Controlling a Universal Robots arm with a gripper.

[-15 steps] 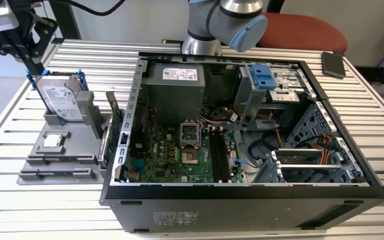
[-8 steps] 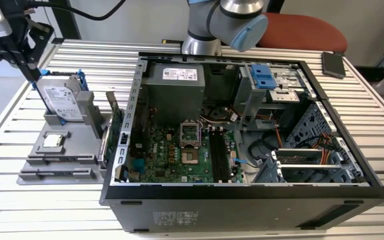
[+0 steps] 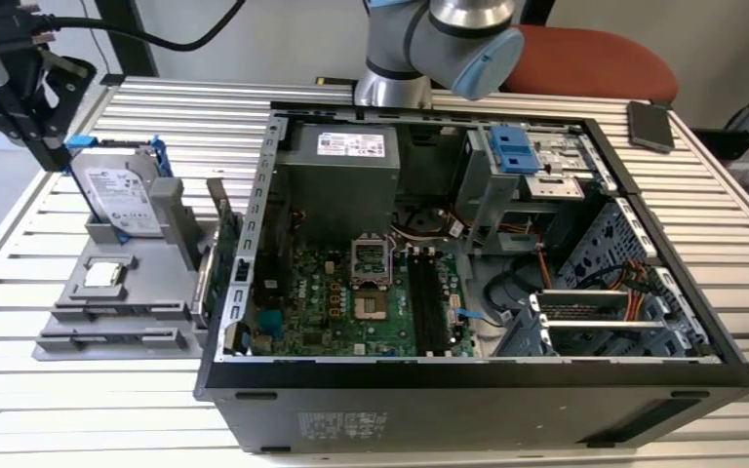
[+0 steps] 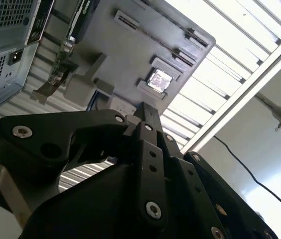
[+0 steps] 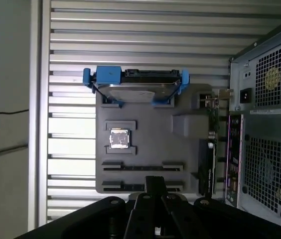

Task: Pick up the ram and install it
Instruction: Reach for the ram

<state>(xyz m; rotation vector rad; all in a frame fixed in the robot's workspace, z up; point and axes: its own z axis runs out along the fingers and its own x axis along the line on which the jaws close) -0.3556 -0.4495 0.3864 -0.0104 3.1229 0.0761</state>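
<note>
The ram is in the long narrow slots of the grey holder. My gripper hangs at the exterior view's far left, just above and behind the grey parts holder. In both wrist views its black fingers are pressed together with nothing visible between them. They point down at the holder, near its two long narrow slots. The open computer case lies to the right of the holder. Dark memory slots run along its green motherboard.
The holder carries a hard drive in a blue bracket, a small silver processor chip and an upright green card. A phone lies on the slatted table at far right, near a red chair.
</note>
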